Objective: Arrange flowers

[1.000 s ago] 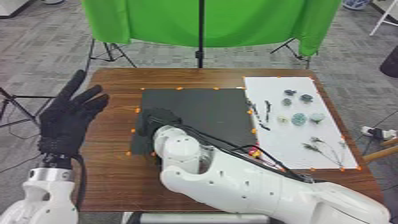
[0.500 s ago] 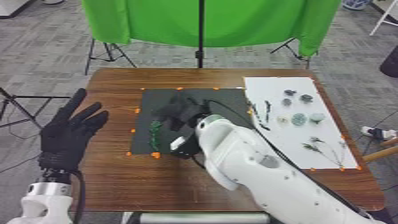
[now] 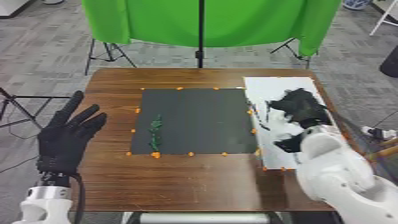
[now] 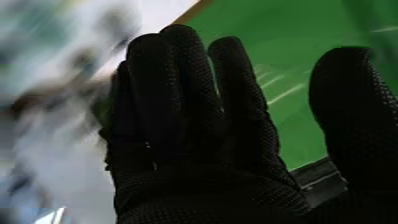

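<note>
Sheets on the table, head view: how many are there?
2: the black sheet near the table's middle, and the white sheet just right of it, partly hidden by the right hand.

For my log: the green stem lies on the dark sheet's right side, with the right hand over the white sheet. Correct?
Not quite: the head view shows the green stem on the left side of the dark sheet. The right hand is over the white sheet.

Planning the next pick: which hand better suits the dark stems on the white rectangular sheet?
Likely the right hand, black-gloved, over that sheet; the left hand is by the wooden table's left edge.
</note>
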Available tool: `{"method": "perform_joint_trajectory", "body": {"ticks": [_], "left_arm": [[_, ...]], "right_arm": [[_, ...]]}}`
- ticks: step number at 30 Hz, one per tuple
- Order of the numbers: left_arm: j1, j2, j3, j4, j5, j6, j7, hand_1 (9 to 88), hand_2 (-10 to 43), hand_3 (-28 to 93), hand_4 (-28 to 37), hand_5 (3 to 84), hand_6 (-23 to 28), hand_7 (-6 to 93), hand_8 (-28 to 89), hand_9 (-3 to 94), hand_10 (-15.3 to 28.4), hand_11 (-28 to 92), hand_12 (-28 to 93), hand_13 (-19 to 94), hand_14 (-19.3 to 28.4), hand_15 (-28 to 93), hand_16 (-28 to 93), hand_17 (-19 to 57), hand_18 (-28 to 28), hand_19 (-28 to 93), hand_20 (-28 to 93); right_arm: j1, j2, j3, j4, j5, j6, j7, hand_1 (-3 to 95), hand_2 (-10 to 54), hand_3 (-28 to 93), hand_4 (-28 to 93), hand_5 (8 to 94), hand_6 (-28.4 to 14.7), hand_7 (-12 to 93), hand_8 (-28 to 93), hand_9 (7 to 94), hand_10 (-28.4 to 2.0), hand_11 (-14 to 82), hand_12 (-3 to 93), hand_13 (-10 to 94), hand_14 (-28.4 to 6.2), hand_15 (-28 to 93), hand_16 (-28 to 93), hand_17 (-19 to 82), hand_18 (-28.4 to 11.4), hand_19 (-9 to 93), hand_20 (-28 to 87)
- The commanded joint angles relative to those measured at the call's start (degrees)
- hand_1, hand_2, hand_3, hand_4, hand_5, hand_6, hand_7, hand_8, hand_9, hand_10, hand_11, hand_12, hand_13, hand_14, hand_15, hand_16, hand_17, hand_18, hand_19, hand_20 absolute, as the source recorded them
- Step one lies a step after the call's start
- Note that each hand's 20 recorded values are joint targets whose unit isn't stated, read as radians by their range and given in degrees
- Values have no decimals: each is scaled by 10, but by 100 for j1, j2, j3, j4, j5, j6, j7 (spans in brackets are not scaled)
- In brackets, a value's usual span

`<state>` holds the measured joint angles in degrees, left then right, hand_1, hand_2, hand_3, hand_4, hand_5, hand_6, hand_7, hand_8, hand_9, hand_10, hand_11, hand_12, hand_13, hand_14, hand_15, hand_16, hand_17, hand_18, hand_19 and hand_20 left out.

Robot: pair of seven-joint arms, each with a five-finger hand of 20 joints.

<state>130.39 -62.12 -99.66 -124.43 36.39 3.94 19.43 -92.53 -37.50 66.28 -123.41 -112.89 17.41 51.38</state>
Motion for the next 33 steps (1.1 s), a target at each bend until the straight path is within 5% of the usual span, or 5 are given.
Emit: {"method": "perform_joint_trajectory", "body": {"ticks": [1,10,21,29,33], "left_arm": [[134,68,74,-9,-91,98,77,214,62,757,-283,335,31,111,-102,321,187,200,127,234,283,465,-56,-58,284,404,408],[107,-28,43,-3,-46,66,3,217,61,758,-283,334,31,113,-103,320,188,202,126,234,282,465,-55,-59,284,406,405],[85,-67,55,6,-35,27,-8,219,60,761,-283,334,32,113,-103,321,188,204,127,235,283,466,-55,-59,284,407,405],[99,-47,66,-14,-46,68,69,220,58,763,-283,333,32,114,-103,321,189,205,127,235,283,468,-56,-59,284,407,406],[159,-50,-4,-38,-55,89,53,220,59,763,-283,334,32,114,-103,321,188,205,126,235,283,468,-56,-59,284,406,406]], "right_arm": [[-1154,605,770,427,-1136,-129,965,309,-36,736,-263,645,-37,150,-120,688,-173,385,172,595,-151,758,138,255,-238,863,317],[-2050,579,1414,500,-1183,-1141,1074,312,-60,750,-265,616,-40,149,-120,642,-184,383,167,568,-159,764,136,237,-241,850,325],[-1604,630,638,944,-1312,-1432,1124,330,-83,757,-266,621,-30,154,-121,647,-176,376,164,576,-154,759,128,233,-245,834,339],[-1227,692,96,1055,-2030,-1419,1258,517,-95,688,-282,831,-4,184,12,839,-110,370,229,722,-95,720,181,336,-227,886,330],[-1060,678,77,771,-2227,-1293,1211,540,-95,682,-283,869,2,186,33,881,-108,403,219,763,-85,726,194,370,-227,915,332]]}}
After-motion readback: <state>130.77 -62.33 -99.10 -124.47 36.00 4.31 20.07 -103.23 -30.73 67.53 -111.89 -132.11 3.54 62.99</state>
